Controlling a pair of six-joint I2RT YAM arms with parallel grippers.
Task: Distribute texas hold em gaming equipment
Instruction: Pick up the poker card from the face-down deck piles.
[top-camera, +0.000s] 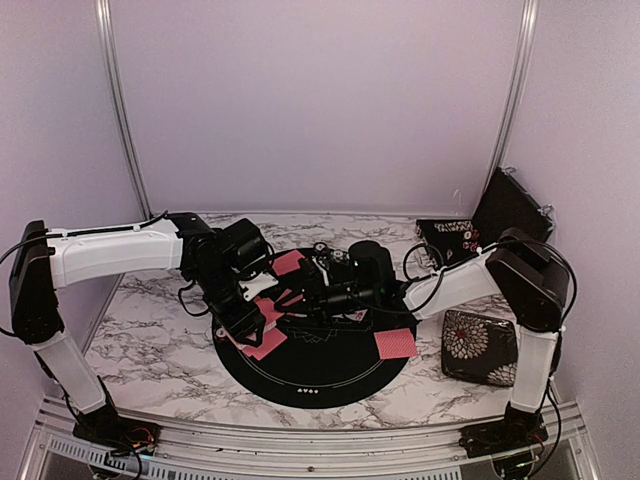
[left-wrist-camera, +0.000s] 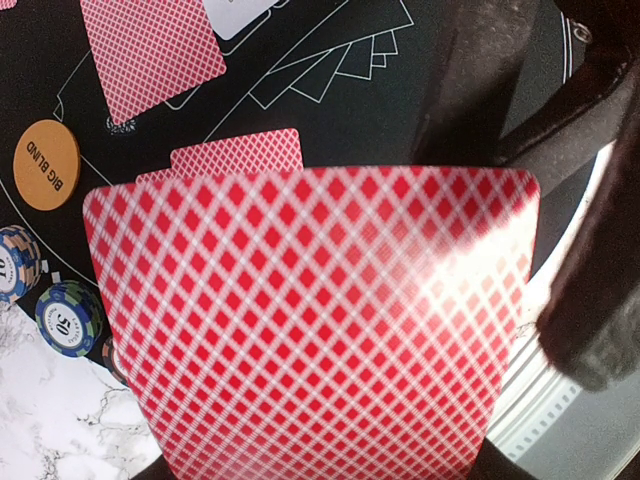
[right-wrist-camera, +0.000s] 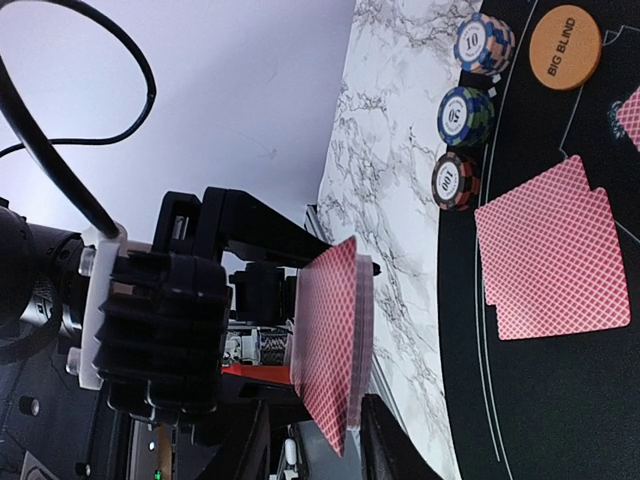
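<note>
Red-backed card deck (right-wrist-camera: 335, 340) pinched between left fingers (right-wrist-camera: 275, 228), right fingers (left-wrist-camera: 585, 320) (blurred) beside its edge; their closure unclear

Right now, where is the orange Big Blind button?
In the left wrist view the orange BIG BLIND button lies at the left on the black mat, next to the blue-striped chip stack.

red-backed deck (right-wrist-camera: 330, 340) aloft; 2 overlapped cards (right-wrist-camera: 555, 250) face down near 3 striped chip stacks (right-wrist-camera: 465, 115), orange button (right-wrist-camera: 565, 47)
</note>
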